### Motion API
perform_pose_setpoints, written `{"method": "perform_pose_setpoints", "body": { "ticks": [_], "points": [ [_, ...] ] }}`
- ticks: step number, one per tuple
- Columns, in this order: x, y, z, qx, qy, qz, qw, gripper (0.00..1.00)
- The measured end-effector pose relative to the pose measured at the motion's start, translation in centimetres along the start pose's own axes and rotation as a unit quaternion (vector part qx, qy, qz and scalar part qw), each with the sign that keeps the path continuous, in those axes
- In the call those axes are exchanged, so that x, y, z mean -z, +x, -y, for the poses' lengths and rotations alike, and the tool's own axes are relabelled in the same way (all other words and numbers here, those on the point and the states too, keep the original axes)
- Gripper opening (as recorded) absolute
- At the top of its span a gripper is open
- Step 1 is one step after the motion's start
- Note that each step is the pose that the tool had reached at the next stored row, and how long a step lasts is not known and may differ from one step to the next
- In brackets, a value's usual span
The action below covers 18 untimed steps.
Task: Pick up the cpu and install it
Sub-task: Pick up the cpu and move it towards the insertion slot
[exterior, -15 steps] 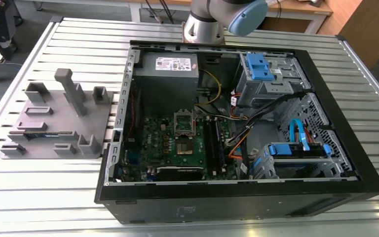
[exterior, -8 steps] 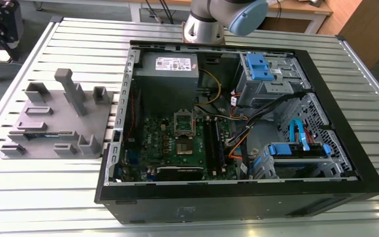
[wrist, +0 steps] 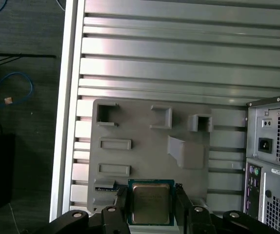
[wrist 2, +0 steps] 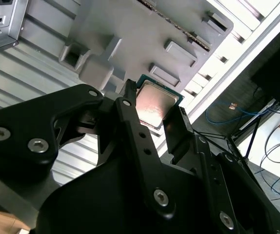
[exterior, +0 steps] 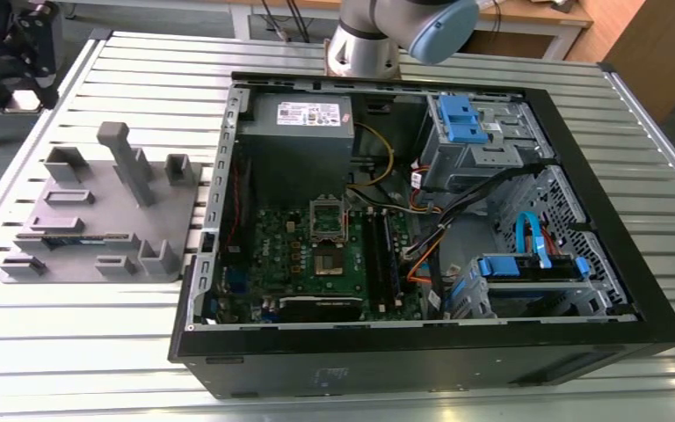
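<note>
Centrally, the cpu [wrist: 150,204] sits between the fingers [wrist: 122,204] of the gripper [wrist: 150,191], which are closed on two opposite edges, with its metal top facing both wrist views. It appears lifted clear above the grey fixture plate [wrist: 145,146]. The open computer case [exterior: 572,290], with its motherboard socket [exterior: 328,221], stands beside that plate.

The fixture plate [exterior: 91,220] lies on the desk [exterior: 80,352], just beside the open computer case [exterior: 408,347], on the exterior view's left. The motherboard [exterior: 302,251] lies inside the case. In the first wrist view the cpu [wrist: 150,202] sits clamped between the fingers [wrist: 181,204], the plate beyond it.
</note>
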<state>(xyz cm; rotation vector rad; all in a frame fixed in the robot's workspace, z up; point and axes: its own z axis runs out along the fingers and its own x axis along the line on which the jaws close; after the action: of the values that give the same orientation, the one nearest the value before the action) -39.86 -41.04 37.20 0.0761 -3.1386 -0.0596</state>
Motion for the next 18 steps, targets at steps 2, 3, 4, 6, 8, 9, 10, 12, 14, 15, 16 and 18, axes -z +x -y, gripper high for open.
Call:
{"method": "perform_pose_setpoints", "body": {
  "ticks": [2,3,4,6,8,9,10,12,14,15,16,18],
  "points": [
    [-0.01,-0.54,0.03,0.0,0.0,0.0001,1.0,0.47],
    [-0.01,-0.8,0.04,0.0,0.0,0.0,1.0,0.47],
    [-0.01,-1.08,0.06,0.0,0.0,0.0,1.0,0.47],
    [-0.02,-1.64,0.08,0.0,0.0,0.0,1.0,0.47],
    [-0.03,-2.22,0.11,0.0,0.0,0.0,1.0,0.47],
    [-0.03,-2.5,0.12,0.0,0.0,0.0,1.0,0.47],
    [-0.03,-2.77,0.14,0.0,0.0,0.0,1.0,0.47],
    [-0.04,-3.32,0.16,0.0,0.0,0.0,1.0,0.47],
    [-0.04,-3.9,0.19,0.0,0.0,0.0,1.0,0.47],
    [-0.05,-4.17,0.2,0.0,0.0,0.0,1.0,0.47],
    [-0.05,-4.44,0.22,0.0,0.0,0.0,1.0,0.47],
    [-0.06,-4.98,0.24,0.0,0.0,0.0,1.0,0.47]
  ]
}}
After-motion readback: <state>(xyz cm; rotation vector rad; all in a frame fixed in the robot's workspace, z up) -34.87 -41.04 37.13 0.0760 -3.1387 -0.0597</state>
